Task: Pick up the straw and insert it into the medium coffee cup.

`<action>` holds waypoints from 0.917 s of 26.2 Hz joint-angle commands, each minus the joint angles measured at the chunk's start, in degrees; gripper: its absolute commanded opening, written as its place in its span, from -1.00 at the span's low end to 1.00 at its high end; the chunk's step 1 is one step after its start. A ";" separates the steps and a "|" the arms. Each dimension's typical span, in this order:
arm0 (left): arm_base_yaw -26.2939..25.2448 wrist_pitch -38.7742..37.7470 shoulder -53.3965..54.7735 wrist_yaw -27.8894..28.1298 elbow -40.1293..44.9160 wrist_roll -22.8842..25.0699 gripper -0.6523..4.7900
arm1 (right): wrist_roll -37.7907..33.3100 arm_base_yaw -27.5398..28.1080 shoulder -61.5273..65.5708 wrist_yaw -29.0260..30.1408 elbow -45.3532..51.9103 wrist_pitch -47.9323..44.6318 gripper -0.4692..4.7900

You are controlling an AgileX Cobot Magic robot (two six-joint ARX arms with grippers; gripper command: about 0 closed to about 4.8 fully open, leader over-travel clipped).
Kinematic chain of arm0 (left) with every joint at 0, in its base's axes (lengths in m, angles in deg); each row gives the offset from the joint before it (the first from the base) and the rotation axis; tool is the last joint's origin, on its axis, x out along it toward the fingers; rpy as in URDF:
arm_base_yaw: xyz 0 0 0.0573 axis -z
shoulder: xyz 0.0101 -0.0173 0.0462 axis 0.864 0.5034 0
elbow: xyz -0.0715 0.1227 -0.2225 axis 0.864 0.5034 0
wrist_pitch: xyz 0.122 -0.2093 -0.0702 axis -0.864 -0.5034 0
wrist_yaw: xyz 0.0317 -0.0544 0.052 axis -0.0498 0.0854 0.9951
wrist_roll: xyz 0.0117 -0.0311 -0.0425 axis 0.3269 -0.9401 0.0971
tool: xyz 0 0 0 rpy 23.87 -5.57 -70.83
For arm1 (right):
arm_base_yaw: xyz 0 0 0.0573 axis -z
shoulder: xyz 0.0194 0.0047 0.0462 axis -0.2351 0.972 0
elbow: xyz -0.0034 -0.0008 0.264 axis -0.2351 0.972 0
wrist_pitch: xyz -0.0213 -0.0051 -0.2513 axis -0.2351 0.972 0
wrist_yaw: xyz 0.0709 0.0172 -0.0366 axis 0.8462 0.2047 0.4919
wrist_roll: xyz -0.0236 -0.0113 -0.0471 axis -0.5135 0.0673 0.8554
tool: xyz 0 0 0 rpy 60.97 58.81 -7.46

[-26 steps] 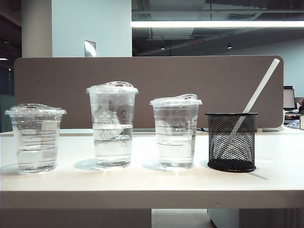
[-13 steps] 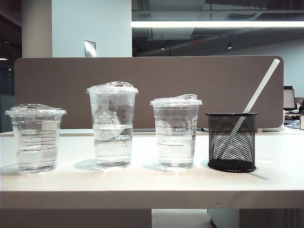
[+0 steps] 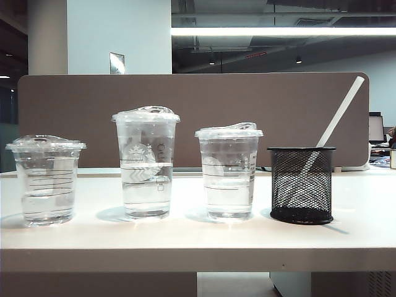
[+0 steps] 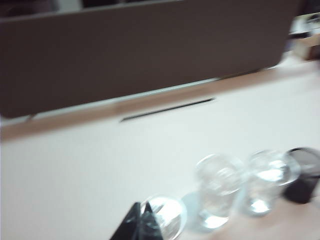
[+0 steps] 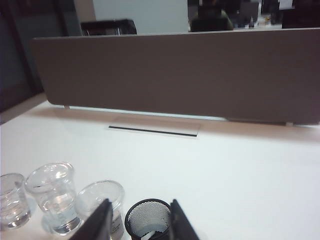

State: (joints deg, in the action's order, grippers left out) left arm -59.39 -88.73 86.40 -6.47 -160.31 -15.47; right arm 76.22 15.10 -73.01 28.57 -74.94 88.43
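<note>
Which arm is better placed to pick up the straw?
Right. The right gripper, open, frames the mesh holder containing the straw; the left gripper hovers by the shortest cup.

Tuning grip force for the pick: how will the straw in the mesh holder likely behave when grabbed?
The straw looks thin and straight, so it is probably light and fairly stiff, yet crushable under a hard pinch. It leans loosely on the rim of the mesh holder, so it may slide or pivot when touched. Its smooth white surface could slip.

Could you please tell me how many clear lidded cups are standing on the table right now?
3, in a row: the shortest cup at the left, the tallest cup next, then the medium coffee cup, beside the mesh holder.
</note>
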 commanded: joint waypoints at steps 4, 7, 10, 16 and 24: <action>0.07 -1.22 0.96 -5.35 -4.22 1.40 -0.77 | 0.44 -0.11 12.74 -0.11 -8.96 5.86 -0.19; 0.07 -3.04 0.57 -5.99 -4.22 4.55 -0.78 | 0.42 -0.07 16.98 -2.73 -7.74 5.31 -0.19; 0.07 -5.66 0.59 -6.16 -4.22 4.90 -0.78 | 0.33 -0.04 18.40 -4.87 -2.84 -0.04 -0.22; 0.07 -7.21 0.59 -6.12 -4.15 4.90 -0.78 | -7.43 -0.07 15.89 -4.83 16.15 -24.63 -0.39; 0.07 -8.24 0.59 -5.75 -4.13 4.70 -0.78 | -16.48 -0.09 14.32 -4.00 33.57 -44.96 -0.39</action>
State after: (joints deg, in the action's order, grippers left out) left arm -59.39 -96.64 86.95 -12.24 -164.33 -10.77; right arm 62.28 15.10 -58.65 24.42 -43.14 50.05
